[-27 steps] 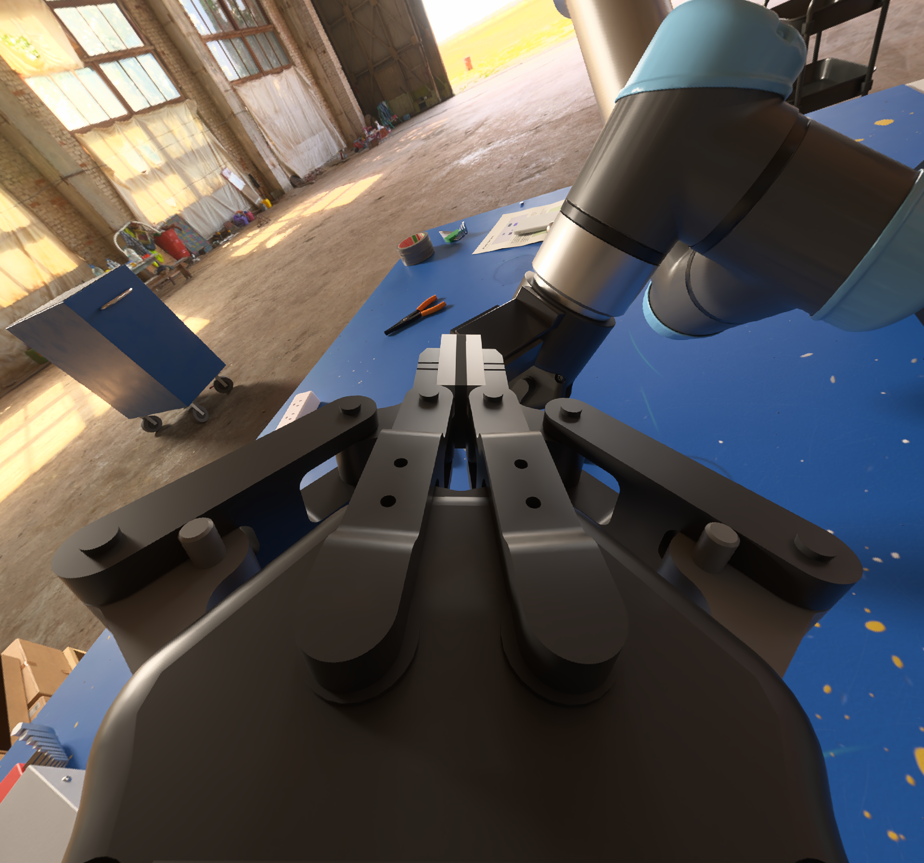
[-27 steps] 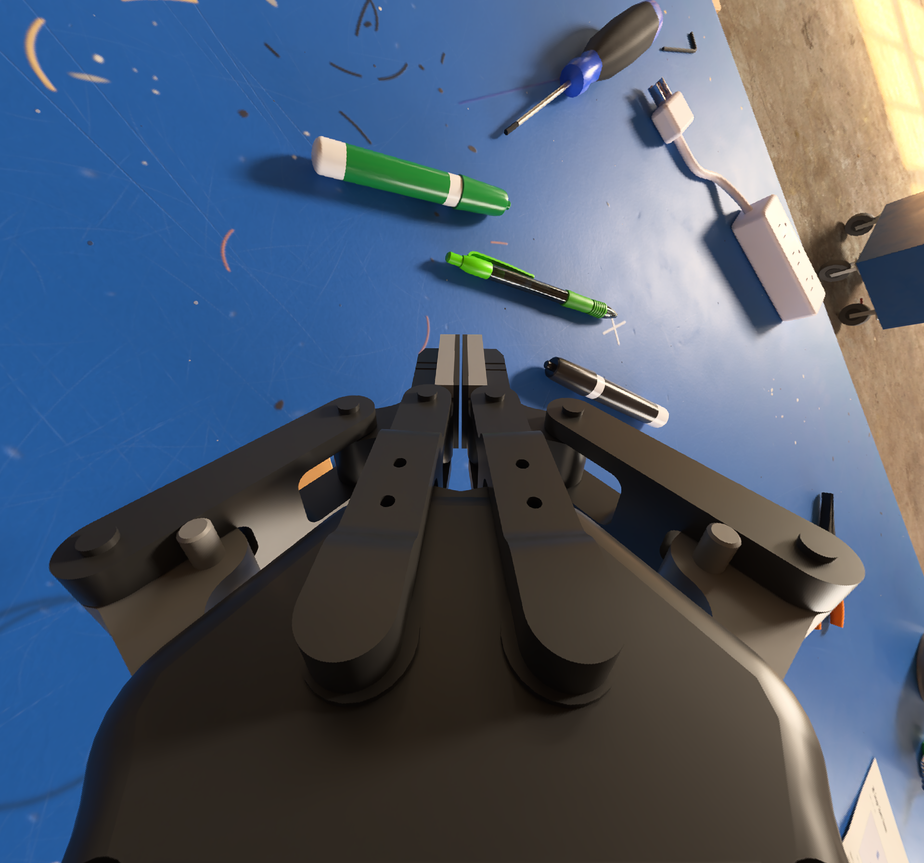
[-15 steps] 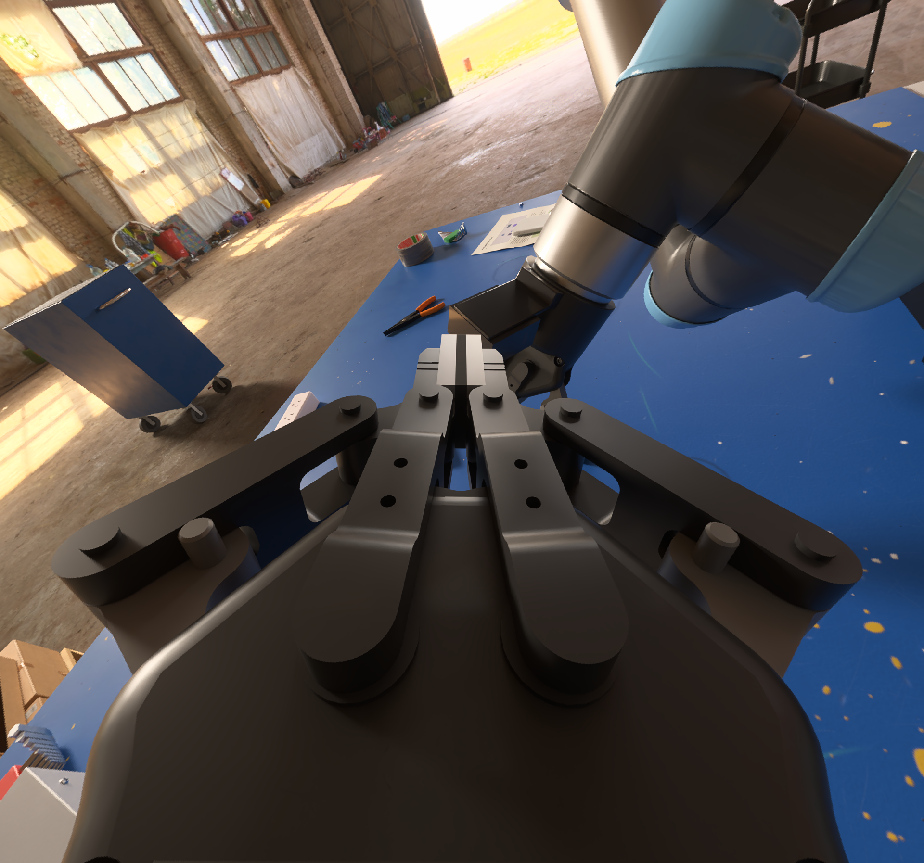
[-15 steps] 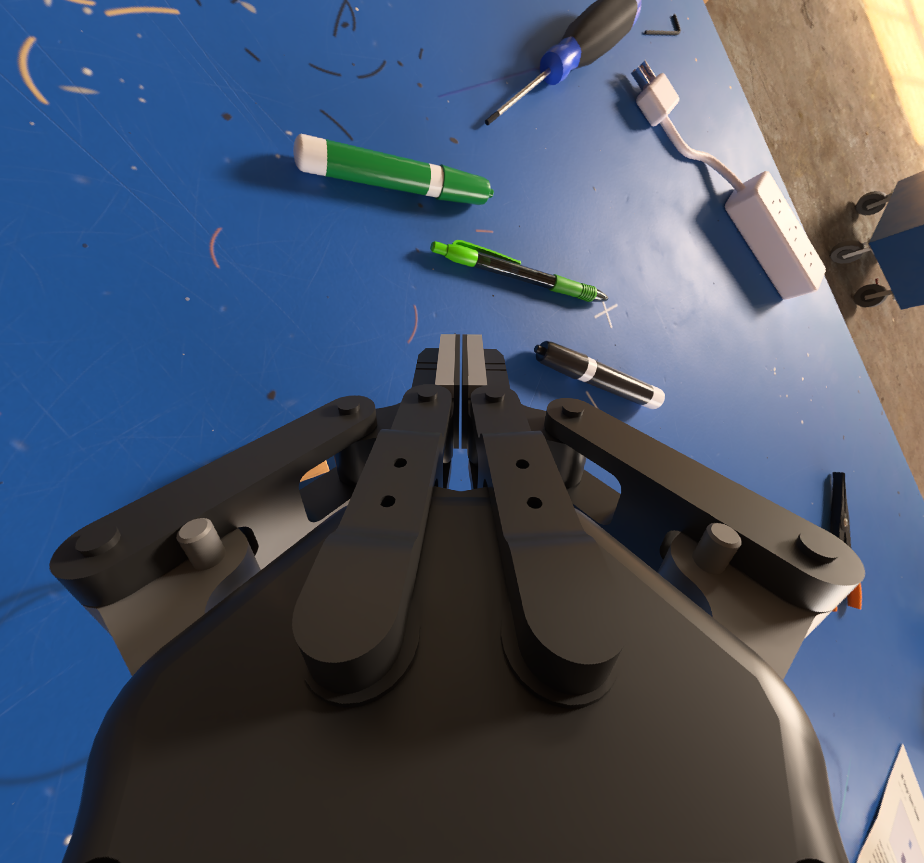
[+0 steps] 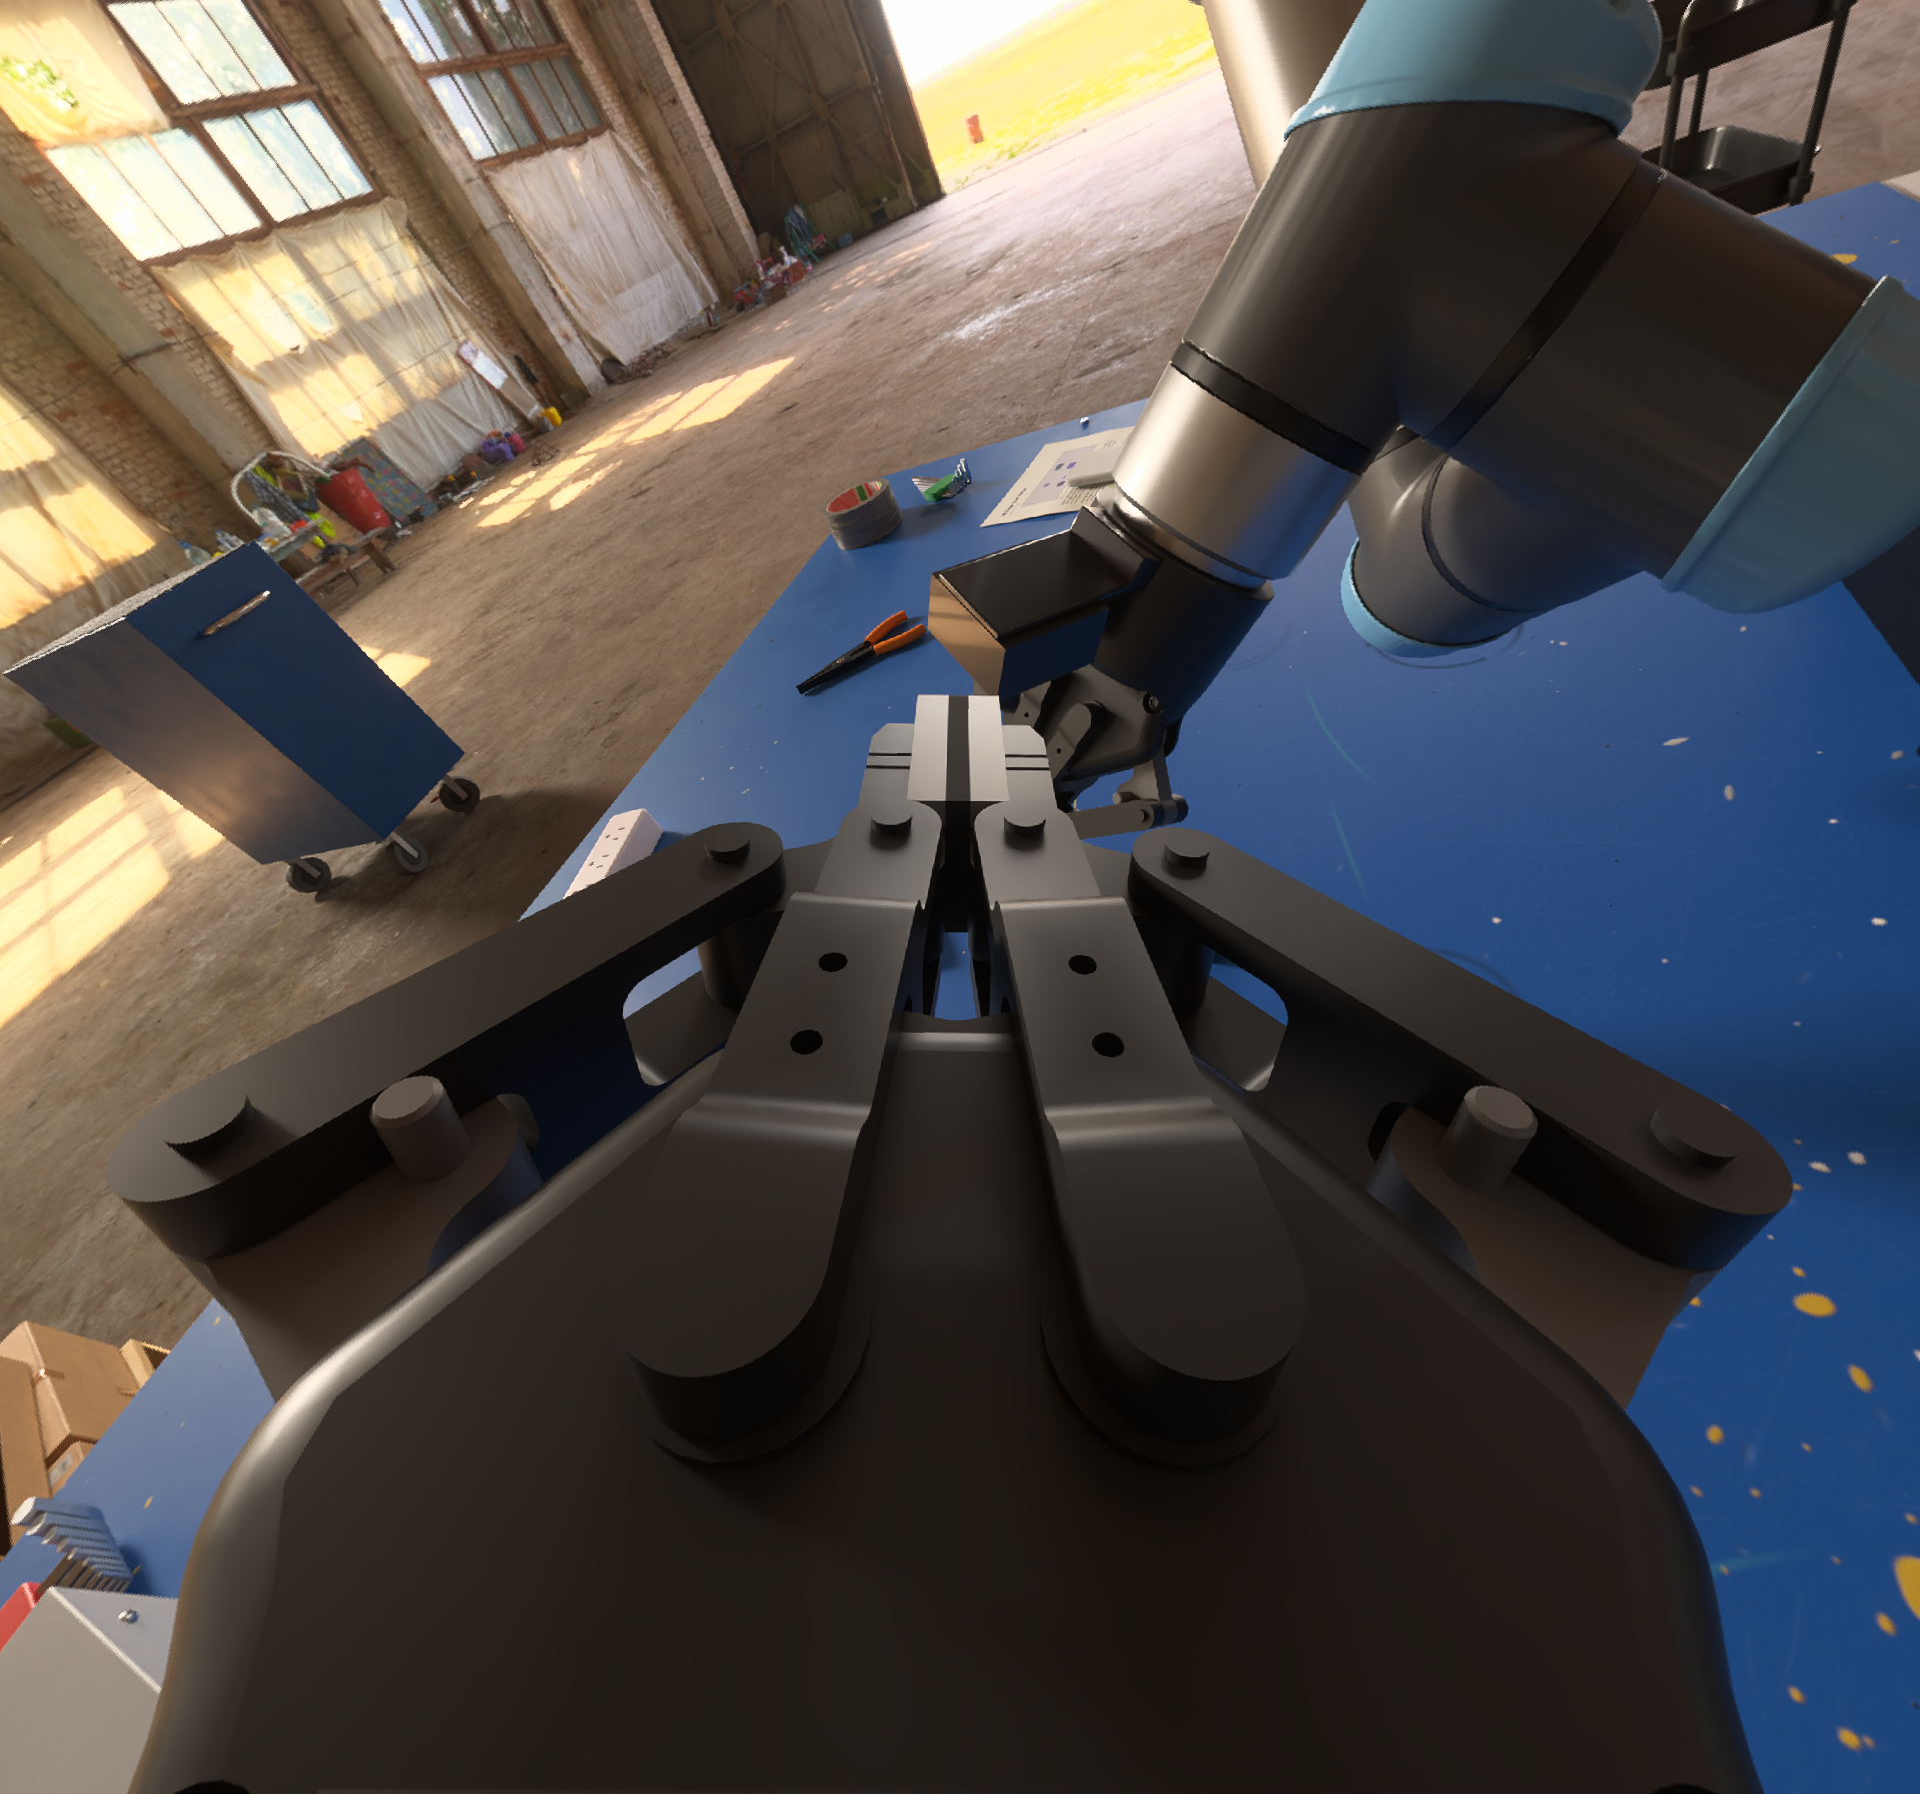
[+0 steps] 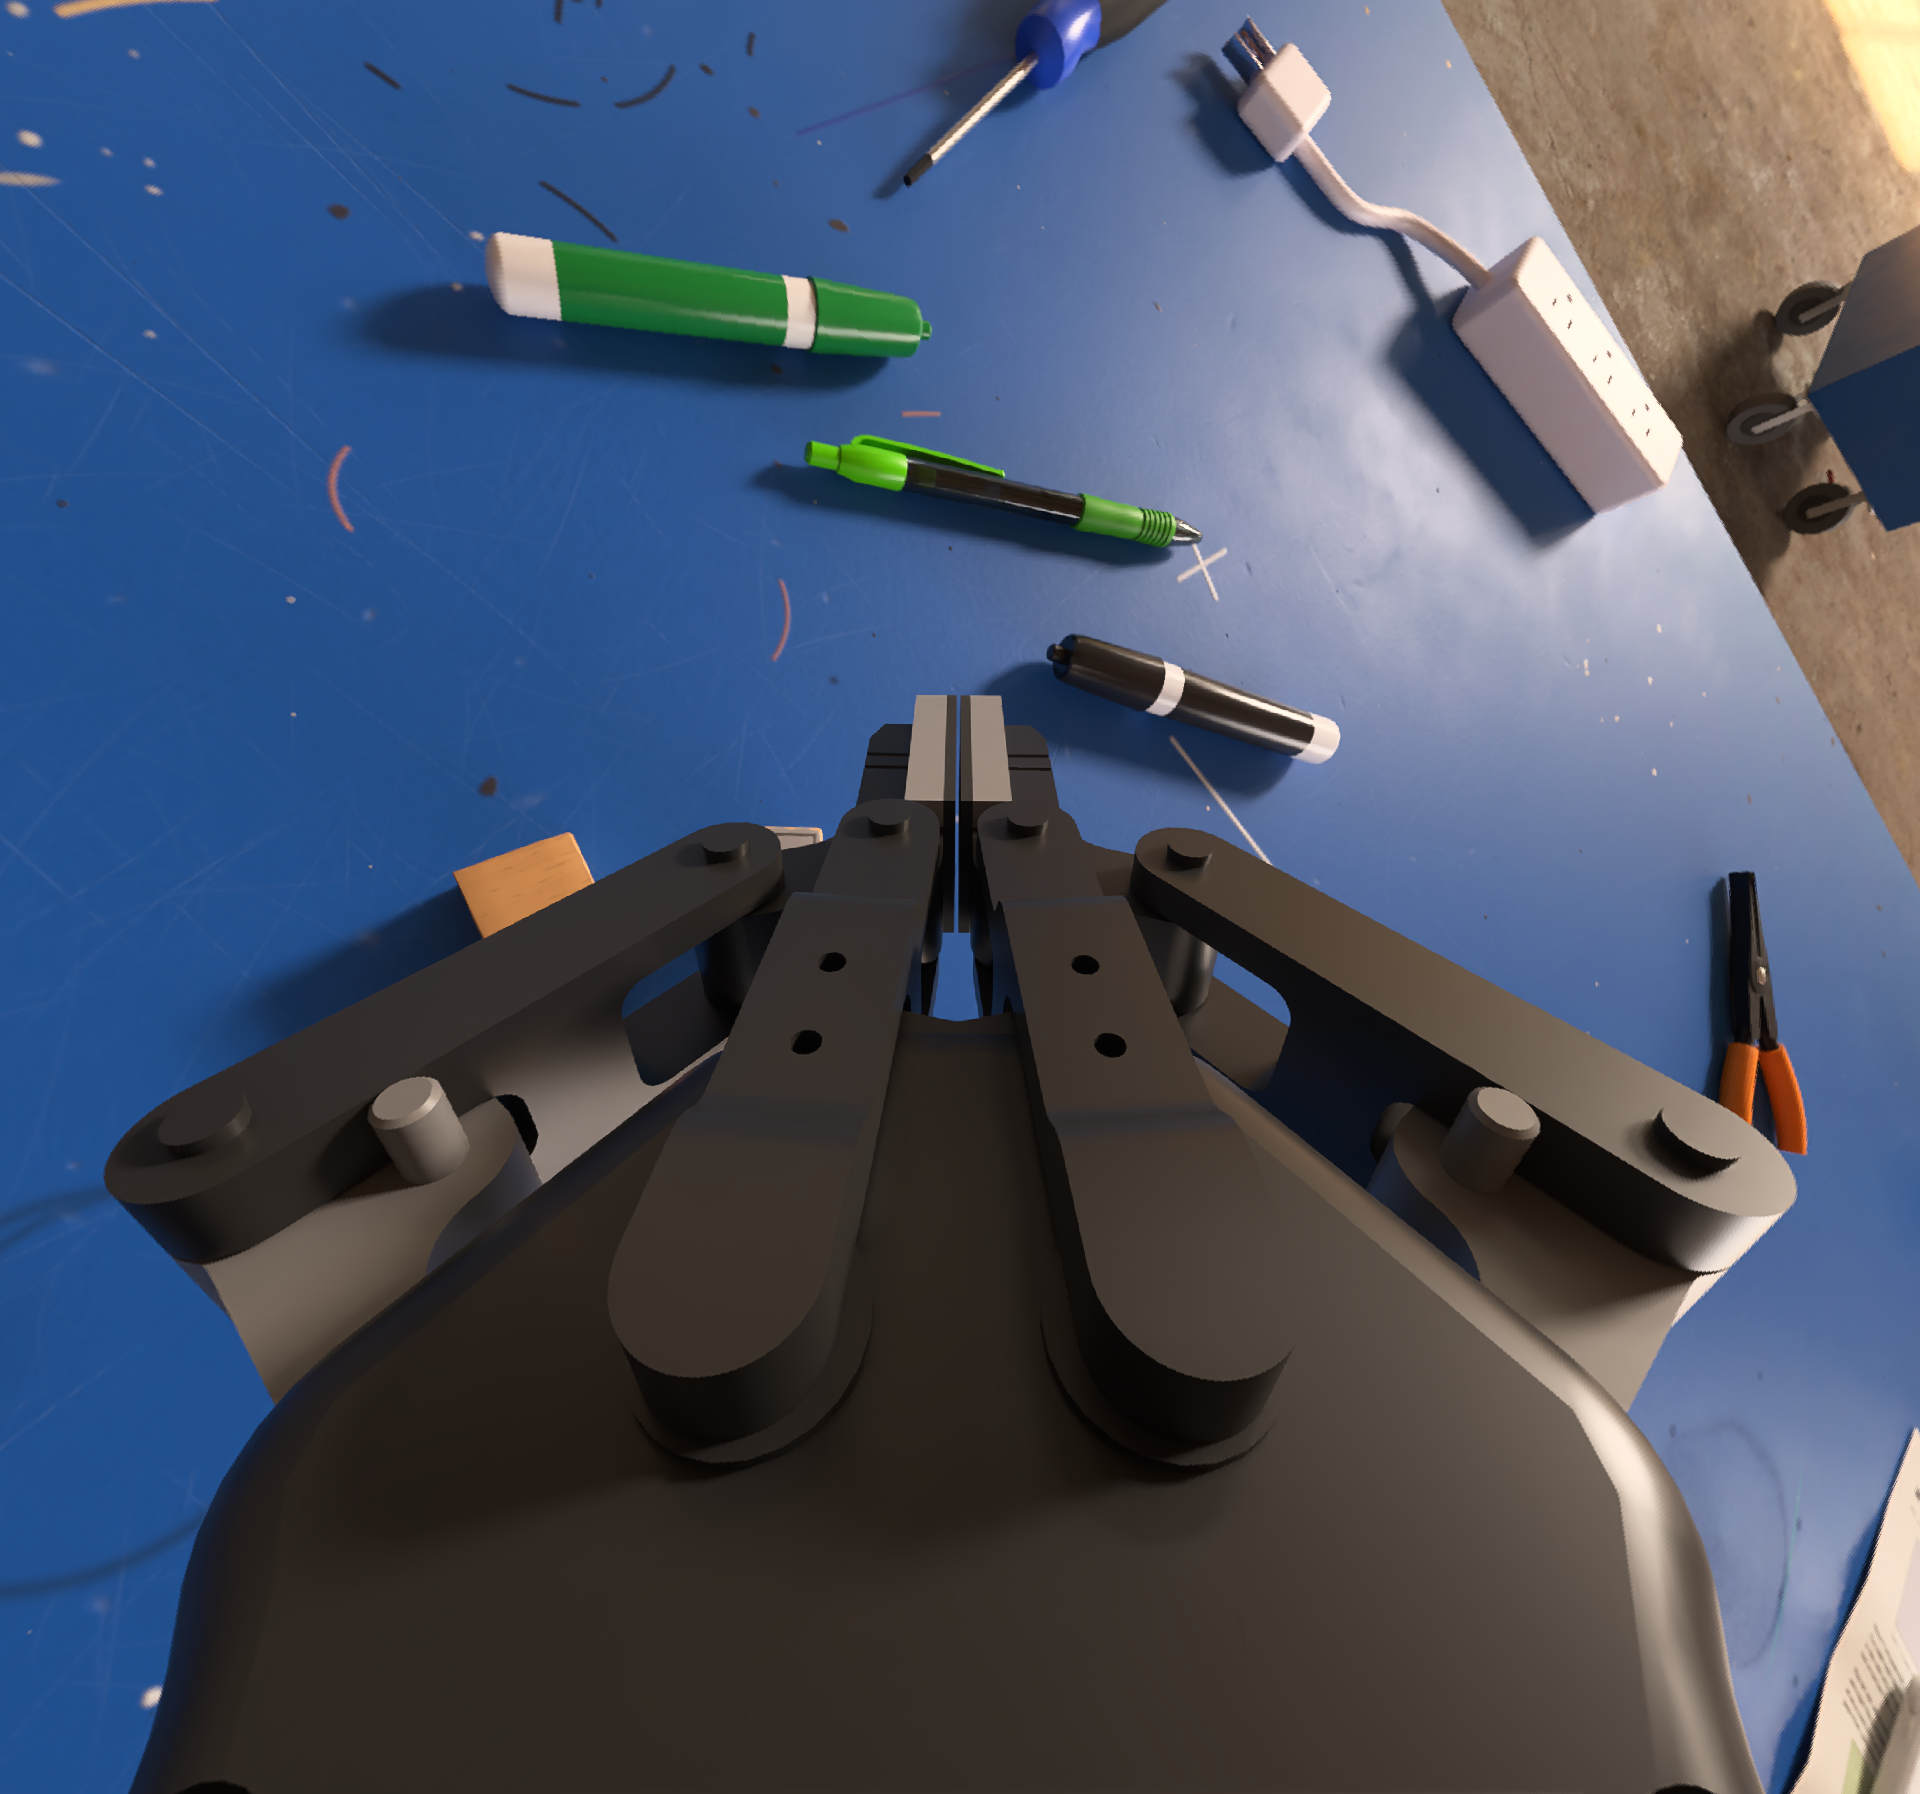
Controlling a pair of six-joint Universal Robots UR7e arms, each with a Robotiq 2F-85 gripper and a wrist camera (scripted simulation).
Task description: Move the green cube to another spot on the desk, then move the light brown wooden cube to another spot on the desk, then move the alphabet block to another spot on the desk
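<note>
In the right wrist view my right gripper (image 6: 957, 745) is shut and empty above the blue desk (image 6: 312, 664). A corner of the light brown wooden cube (image 6: 523, 877) shows at its lower left, partly hidden by the gripper's linkage. A small pale edge of another thing (image 6: 798, 836) peeks out beside the linkage; I cannot tell what it is. The green cube and the alphabet block are not clearly in view. In the left wrist view my left gripper (image 5: 957, 745) is shut and empty above the desk (image 5: 1507, 861). The right arm (image 5: 1455, 342) reaches down just beyond it.
A green marker (image 6: 707, 298), green pen (image 6: 997, 492), black marker (image 6: 1195, 697), screwdriver (image 6: 1070, 19), white power strip (image 6: 1558, 373) and orange-handled pliers (image 6: 1756, 1017) lie on the desk. The desk's edge runs at the right. Tape (image 5: 862, 513), paper (image 5: 1060, 487) and a blue cart (image 5: 239, 705) show in the left wrist view.
The right gripper has pulled back and come down a little, so the pens slid away and the wooden cube's corner came into view. In the left wrist view the right arm's wrist has moved up in the picture.
</note>
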